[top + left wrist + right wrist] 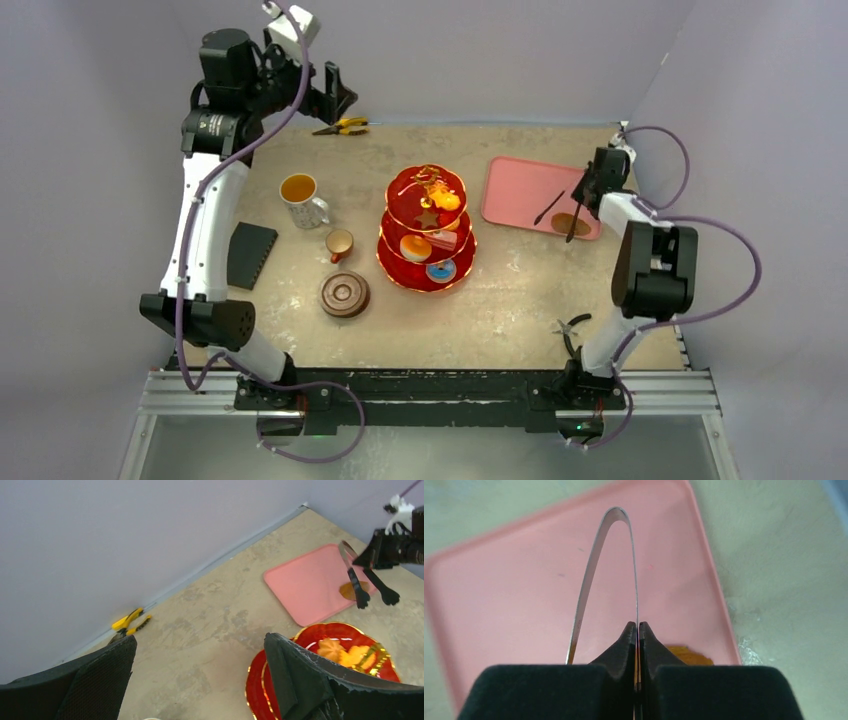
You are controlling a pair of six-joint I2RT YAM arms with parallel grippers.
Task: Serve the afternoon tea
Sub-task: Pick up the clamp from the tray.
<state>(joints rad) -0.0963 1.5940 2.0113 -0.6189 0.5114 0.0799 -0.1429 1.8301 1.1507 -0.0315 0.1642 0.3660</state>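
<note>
On the table [500, 300] the three-tier stand [395, 265] stands centrally, yet our right gripper [638, 630] pinches only one leg of the tongs [354, 577] over the pastry [689, 655] on the tray [520, 190], so we fear they swivel; left gripper [200, 640] gapes.

No word, number or brand could be read in any of the views. A small pale mark sat on the black joint housing high on the left arm [207, 123], too small to make out. The side of the white mug [306, 210] bore fine specks that could not be told as letters.
</note>
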